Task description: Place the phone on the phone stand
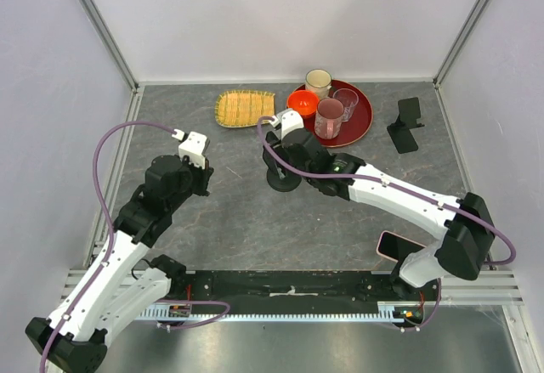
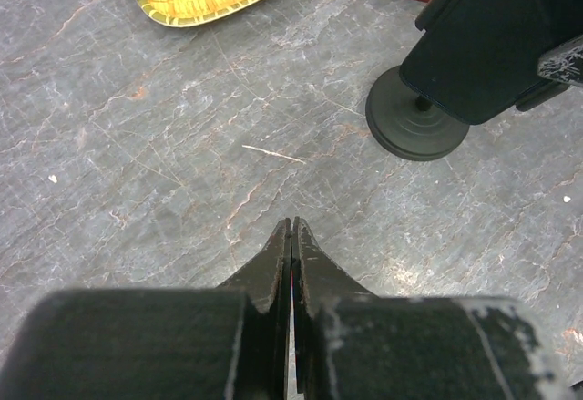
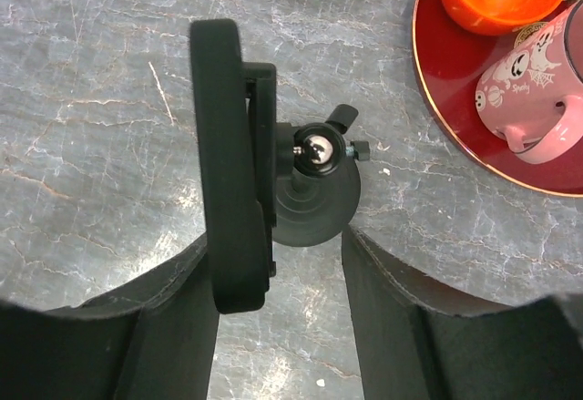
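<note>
The phone stand (image 1: 283, 179) is near the table's middle; its round disc base (image 3: 314, 213) and ball joint show in the right wrist view, and the base also shows in the left wrist view (image 2: 414, 127). The stand's holder plate shows as a flat black slab in the left wrist view (image 2: 492, 45). My right gripper (image 3: 278, 254) is open above the stand, one finger on each side of the holder plate and stem. My left gripper (image 2: 291, 229) is shut and empty, to the left of the stand (image 1: 202, 167).
A pink-edged phone (image 1: 398, 245) lies by the right arm's base. A folding black stand (image 1: 406, 127) sits at the far right. A red tray (image 1: 364, 122) holds an orange bowl (image 1: 303, 101), a cream cup, a glass and a pink mug (image 1: 329, 118). A yellow woven tray (image 1: 245, 107) is behind.
</note>
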Tool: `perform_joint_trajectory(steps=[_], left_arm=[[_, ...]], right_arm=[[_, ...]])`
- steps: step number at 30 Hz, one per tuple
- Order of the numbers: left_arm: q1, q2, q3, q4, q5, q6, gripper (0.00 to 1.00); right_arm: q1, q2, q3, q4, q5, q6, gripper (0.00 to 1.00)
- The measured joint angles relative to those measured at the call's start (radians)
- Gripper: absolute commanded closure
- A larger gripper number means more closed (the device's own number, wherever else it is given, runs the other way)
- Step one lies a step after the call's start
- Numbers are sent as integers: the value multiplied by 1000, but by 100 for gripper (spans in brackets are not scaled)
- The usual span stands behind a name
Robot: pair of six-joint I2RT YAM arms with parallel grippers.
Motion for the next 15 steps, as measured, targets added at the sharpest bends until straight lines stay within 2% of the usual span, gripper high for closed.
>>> perform_joint_trajectory(steps=[6, 8, 12, 13, 15], left_arm=[[0, 13, 0, 2, 41, 0, 98], [2, 27, 0, 6, 85, 0, 95], [4, 81, 7, 18, 223, 0, 77], [4, 101, 10, 22, 265, 0, 69], [4, 139, 18, 29, 353, -4, 64]], right_arm=[[-45, -41, -42, 23, -49, -13, 37], [-50, -51, -53, 25, -48, -27, 36], [-58, -71, -72, 31, -55, -70, 35], [-62, -76, -77, 34, -61, -79, 35], [-72, -89, -89, 38, -77, -106, 34]])
